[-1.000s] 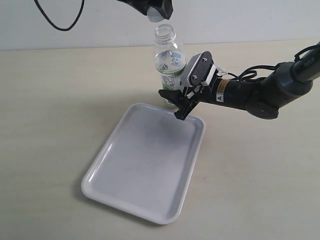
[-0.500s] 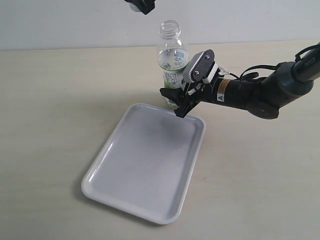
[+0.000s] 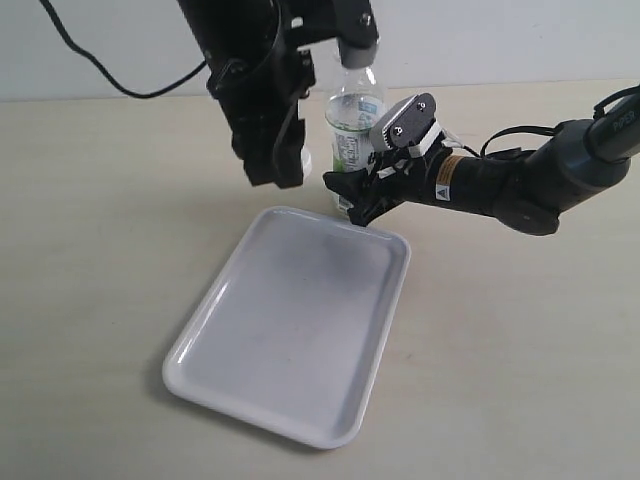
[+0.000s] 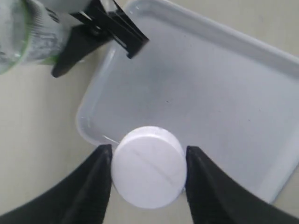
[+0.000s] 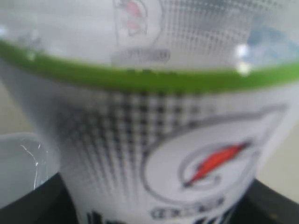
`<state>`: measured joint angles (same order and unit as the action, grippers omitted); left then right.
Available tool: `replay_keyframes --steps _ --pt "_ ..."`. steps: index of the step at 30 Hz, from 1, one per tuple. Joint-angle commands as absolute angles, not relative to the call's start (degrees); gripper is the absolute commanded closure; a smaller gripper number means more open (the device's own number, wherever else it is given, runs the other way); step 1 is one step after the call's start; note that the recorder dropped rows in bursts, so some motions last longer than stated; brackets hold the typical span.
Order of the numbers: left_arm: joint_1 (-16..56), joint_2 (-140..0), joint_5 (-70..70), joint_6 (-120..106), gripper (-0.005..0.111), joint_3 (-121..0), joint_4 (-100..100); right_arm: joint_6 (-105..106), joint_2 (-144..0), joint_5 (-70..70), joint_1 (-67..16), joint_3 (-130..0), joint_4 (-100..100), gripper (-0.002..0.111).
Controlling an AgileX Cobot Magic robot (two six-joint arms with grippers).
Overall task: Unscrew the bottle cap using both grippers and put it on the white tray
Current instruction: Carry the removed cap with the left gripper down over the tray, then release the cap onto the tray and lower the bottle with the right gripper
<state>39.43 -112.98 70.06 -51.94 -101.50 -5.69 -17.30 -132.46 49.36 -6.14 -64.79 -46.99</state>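
Beige table [image 3: 90, 260], right pincer [image 3: 358, 197] gripping upright bottle [image 3: 352, 115], left pincer [image 4: 148, 154] clamping cap [image 4: 149, 175] (top upward).

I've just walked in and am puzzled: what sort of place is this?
Probably a robotics lab test bench: a left arm and a right arm reach over a plain pale table, with a bottle and a white tray laid out as props.

We find the white tray [image 3: 290, 340] open from above. At its far edge the bottle [image 3: 352, 115] and the right gripper [image 3: 362, 197] clamping it bar the way; the left gripper [image 4: 148, 158], pinching the bottle cap [image 4: 149, 173], crowds that same edge.
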Motion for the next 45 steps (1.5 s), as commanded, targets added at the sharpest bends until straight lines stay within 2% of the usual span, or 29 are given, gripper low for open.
replay_keyframes --steps 1,5,12,27,29,33,35,37,45 --pt "39.64 -112.58 68.37 -55.88 0.107 -95.42 -6.78 -17.17 -132.01 48.28 -6.00 -64.42 -46.55 0.108" --pt "39.64 -112.58 65.57 -60.30 0.107 -90.57 -7.06 -17.17 -132.01 48.14 -6.00 -64.42 -46.00 0.108" --pt "39.64 -113.30 58.67 -73.28 0.107 -84.91 -18.78 -17.17 -132.01 48.14 -6.00 -64.42 -46.00 0.108" --pt "39.89 -124.62 52.27 -75.21 0.106 -84.20 -16.09 -17.06 -132.01 48.14 -6.00 -64.42 -45.13 0.108" --pt "39.89 -124.62 50.13 -75.21 0.093 -84.20 -16.09 -17.06 -132.01 48.14 -6.00 -64.42 -45.01 0.108" --pt "39.89 -124.62 50.09 -74.20 0.053 -84.20 -16.20 -17.06 -132.01 48.14 -6.00 -64.42 -45.01 0.108" --pt "39.89 -124.62 50.32 -72.12 0.042 -84.20 -16.20 -17.06 -132.01 48.14 -6.00 -64.42 -45.01 0.108" --pt "39.89 -124.62 50.56 -71.07 0.038 -84.20 -16.20 -17.06 -132.01 48.14 -6.00 -64.66 -45.01 0.108" --pt "39.89 -123.05 51.50 -66.57 0.038 -84.20 -13.13 -17.09 -132.01 48.12 -6.00 -65.05 -45.01 0.108"
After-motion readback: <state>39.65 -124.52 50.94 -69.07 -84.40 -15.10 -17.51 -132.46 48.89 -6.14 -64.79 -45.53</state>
